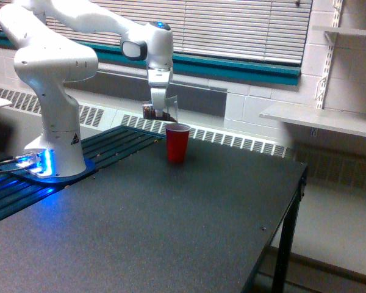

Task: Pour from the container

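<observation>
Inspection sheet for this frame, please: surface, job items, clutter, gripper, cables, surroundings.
Surface: dark table, matte; a slatted section at the exterior view's left under the robot base.
Job's things: clear cup with dark contents, held in the air above and just to the exterior view's left of the red cup; red cup stands upright on the table.
Clutter: nothing seen.
Gripper: gripper shut on the clear cup, pointing down.
Cables: cables beside the blue-lit base plate; too blurred to trace.
Surroundings: window blinds, wall vent grille, wall shelf at the exterior view's right.
</observation>
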### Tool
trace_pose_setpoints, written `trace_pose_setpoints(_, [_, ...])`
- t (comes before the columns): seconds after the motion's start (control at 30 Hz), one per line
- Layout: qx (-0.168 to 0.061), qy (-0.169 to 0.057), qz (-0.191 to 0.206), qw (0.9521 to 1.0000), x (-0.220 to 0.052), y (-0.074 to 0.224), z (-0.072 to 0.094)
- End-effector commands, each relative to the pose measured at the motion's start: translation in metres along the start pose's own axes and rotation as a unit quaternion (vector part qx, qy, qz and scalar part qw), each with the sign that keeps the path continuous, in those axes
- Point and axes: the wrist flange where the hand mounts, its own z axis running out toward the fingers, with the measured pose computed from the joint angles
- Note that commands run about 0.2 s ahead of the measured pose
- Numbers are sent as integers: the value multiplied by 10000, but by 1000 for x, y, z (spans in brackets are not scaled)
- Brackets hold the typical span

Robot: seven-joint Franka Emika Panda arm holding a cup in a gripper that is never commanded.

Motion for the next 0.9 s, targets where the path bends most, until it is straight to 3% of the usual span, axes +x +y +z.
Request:
trace_pose_setpoints(0.03, [-75, -97, -192, 9997, 7, -2, -3])
trace_pose_setpoints(0.9, [-270, -324, -444, 9981, 14, -13, -2])
